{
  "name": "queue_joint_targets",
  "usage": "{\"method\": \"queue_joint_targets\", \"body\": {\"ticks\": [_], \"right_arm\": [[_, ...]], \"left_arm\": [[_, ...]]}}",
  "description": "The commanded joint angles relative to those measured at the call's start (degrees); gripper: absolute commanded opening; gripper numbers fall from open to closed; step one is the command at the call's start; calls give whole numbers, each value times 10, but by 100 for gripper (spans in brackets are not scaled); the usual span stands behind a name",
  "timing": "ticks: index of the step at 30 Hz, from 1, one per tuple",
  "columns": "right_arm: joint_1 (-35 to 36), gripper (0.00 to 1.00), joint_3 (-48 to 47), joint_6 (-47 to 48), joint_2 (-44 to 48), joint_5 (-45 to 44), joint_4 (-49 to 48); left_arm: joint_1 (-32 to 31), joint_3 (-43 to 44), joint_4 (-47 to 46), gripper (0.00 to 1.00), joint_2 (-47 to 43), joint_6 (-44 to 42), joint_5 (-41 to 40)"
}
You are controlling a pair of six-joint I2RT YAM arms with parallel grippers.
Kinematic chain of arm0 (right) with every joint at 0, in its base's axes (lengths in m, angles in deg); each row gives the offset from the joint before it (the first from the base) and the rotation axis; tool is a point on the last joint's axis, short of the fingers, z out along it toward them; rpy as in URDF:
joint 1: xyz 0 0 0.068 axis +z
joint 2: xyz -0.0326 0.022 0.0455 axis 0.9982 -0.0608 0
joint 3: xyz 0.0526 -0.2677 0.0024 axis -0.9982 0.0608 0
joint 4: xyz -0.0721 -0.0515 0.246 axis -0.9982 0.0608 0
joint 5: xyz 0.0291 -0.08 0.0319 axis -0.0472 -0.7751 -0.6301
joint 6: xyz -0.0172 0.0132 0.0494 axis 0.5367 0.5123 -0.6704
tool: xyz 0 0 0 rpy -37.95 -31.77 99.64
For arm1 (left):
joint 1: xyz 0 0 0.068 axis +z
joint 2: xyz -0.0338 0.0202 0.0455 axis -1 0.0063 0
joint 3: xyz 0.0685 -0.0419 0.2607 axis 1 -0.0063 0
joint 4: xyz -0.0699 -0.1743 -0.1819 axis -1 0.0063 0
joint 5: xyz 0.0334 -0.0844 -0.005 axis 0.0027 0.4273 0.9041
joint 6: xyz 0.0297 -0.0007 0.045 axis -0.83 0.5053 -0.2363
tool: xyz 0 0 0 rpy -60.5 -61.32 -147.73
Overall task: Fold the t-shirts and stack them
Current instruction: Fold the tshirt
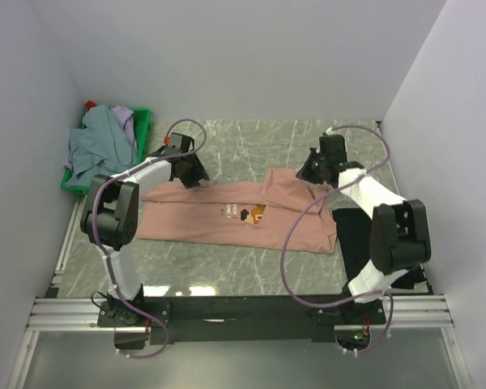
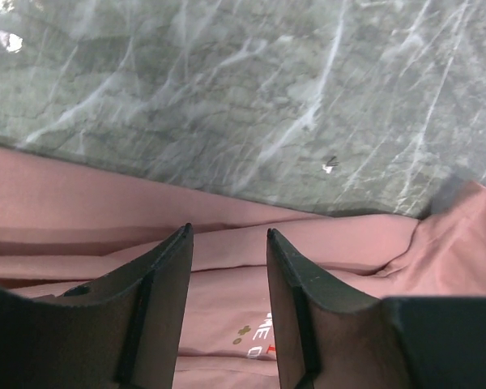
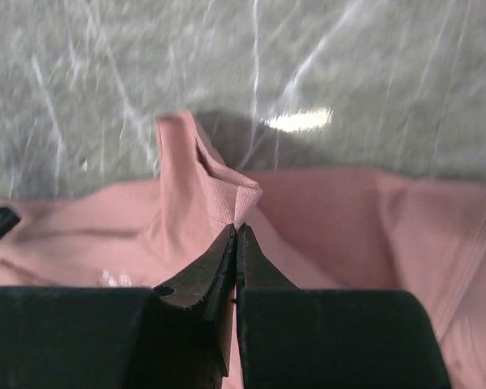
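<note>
Nearest the bases, on the right, a black t-shirt (image 1: 350, 239) lies flat on the marbled table (image 1: 227, 271), partly under the right arm. Just beside it, the salmon-pink t-shirt (image 1: 194, 215) is spread across the middle with its chest print (image 1: 245, 214) facing up. At the shirt's far right corner, the right gripper (image 3: 237, 229) has its jaws pressed together on a small raised fold of pink cloth. The bite looks thin, right at the fingertips, so a quick lift or a sideways tug could pull the fabric free and drop the corner. At the far left edge, the left gripper (image 2: 228, 231) hangs over the cloth with its jaws spread and nothing between them. If the right arm moves before the left takes hold, the shirt would probably drag and twist rather than fold cleanly, and its near right edge could ride over the black one. If the left fingers (image 2: 166, 275) close too high they may catch only the top layer. If they close too low they may scrape the tabletop. The right arm's cable (image 1: 285, 243) droops across the pink cloth and could snag or rumple it during a swing. At the far left, the green crate (image 1: 143, 121) holds a grey-blue shirt (image 1: 93, 144) and a lavender shirt (image 1: 127, 121), well apart from all this.
</note>
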Motion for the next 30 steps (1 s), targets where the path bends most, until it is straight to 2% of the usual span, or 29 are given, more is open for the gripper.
{"method": "queue_joint_targets", "body": {"ticks": [1,10,19,24,30], "right_arm": [[16,4,55,-8,82,12,-31],[54,4,217,-10,244,12,-39],[92,4,331,-27,348,-10,-23],[92,4,357,-35,408,-32,10],[93,4,369,-41,439,-61,38]], "left_arm": [[0,-10,0,47,-19,9,-17],[0,-16,-11,46,-15,12,-8],[1,-17,-6,46,-20,10,-11],[1,-29,-4,46,-35,12,-16],[1,-48,-6,45,-48,11,-20]]}}
